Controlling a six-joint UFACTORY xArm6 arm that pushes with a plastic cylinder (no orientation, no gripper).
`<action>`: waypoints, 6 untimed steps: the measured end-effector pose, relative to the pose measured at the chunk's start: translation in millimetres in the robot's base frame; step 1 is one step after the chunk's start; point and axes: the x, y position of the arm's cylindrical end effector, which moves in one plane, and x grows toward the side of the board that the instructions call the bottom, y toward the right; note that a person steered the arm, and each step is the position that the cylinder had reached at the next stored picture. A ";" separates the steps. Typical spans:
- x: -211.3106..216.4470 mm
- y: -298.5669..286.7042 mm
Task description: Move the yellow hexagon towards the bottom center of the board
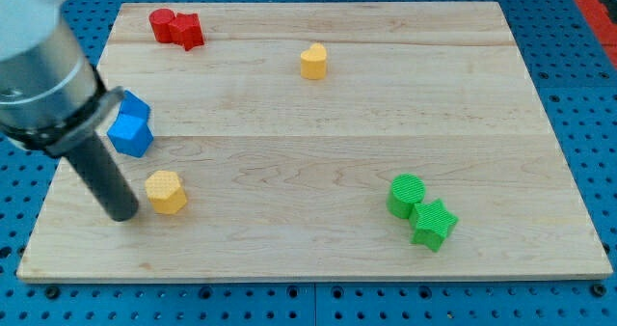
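camera view shows my tip [123, 213] resting on the wooden board [318, 239] at the near left, holding nothing and just left of the yellow hexagon block [166, 192]. two blue blocks [130, 125] sit behind it, and two red blocks [176, 27] at the far left. rightward come a yellow heart block [313, 62], then a green cylinder [406, 194] touching a green star block [433, 224].

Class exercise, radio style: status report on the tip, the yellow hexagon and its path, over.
My tip just left of the yellow hexagon, about touching. Hexagon sits lower left of the board. Path toward bottom center unobstructed; green blocks farther right.
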 end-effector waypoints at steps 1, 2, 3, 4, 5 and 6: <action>-31.2 48.8; -62.7 51.3; -75.7 51.3; -92.0 51.7; -98.3 92.9; -50.6 136.1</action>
